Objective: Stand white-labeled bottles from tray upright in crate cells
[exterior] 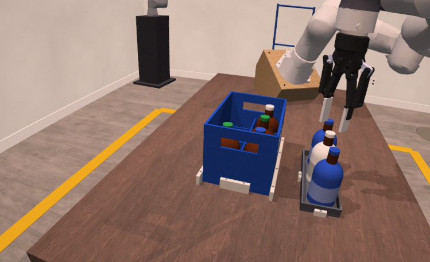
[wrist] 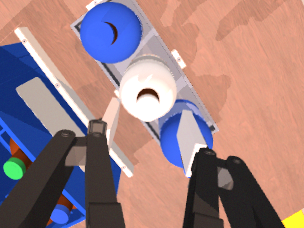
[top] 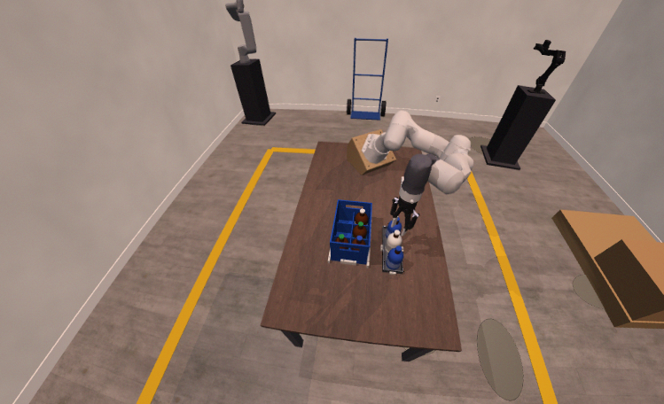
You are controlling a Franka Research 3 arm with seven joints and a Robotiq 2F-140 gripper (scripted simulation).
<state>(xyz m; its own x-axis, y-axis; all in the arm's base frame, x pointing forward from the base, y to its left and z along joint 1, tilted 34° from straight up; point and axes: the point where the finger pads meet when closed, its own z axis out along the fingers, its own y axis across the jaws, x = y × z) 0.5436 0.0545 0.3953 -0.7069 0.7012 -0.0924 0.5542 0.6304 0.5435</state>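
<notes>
Parted end effector above a tray of three bottles

We saw a brown worktop (top: 319,300) (exterior: 164,224) bearing a blue crate (top: 350,253) (exterior: 237,162) with four brown bottles inside: one white-capped, two green-capped, one blue-capped. Just beside it lay a dark tray (top: 385,268) (exterior: 320,208) (wrist: 199,102). Above the tray's far end, we saw the end effector (top: 400,224) (exterior: 335,114) (wrist: 149,117) partly open, gripping nothing. The white bottle (top: 394,242) (exterior: 322,154) (wrist: 148,82) stood upright in the tray, between two blue bottles.

Brown wood-grained table (top: 359,306) (exterior: 151,208) (wrist: 260,85), smooth blue crate (top: 350,253) (exterior: 236,162) (wrist: 15,65), seemingly plastic, matt black pedestals (top: 252,92) (exterior: 152,48)
</notes>
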